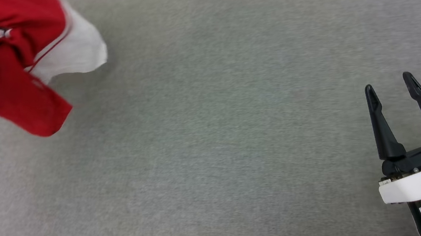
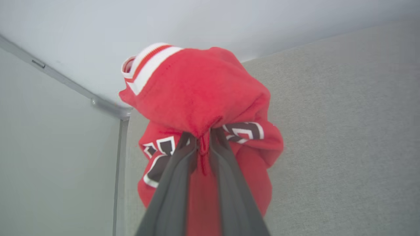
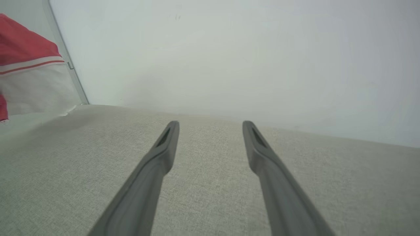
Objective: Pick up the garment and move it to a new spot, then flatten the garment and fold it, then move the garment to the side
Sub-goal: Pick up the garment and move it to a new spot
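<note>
A: What is sitting nearest, at the lower right of the head view?

B: The right gripper (image 1: 388, 82), white-bodied with two long dark fingers (image 1: 380, 125), is hovering there. Its fingers are standing spread wide with nothing between them.

A: And under it?

B: The grey woven-fabric table (image 1: 214, 142) is running across the whole frame toward its far edge at the top.

A: Where is the garment?

B: The garment (image 1: 24, 37), a red jersey-style T-shirt with white short sleeves and red-white striped trim, is hanging bunched at the upper left of the head view. At the centre of the left wrist view, the left gripper (image 2: 203, 137) is pinching a gathered fold of red cloth between its nearly closed fingers. Black white-outlined letters (image 2: 242, 131) are showing just beside the fingertips. One white sleeve (image 1: 73, 51) is drooping toward the table; whether it is touching, I cannot tell.

A: And farthest back?

B: A plain pale wall (image 3: 229, 49) is rising behind the table.
</note>
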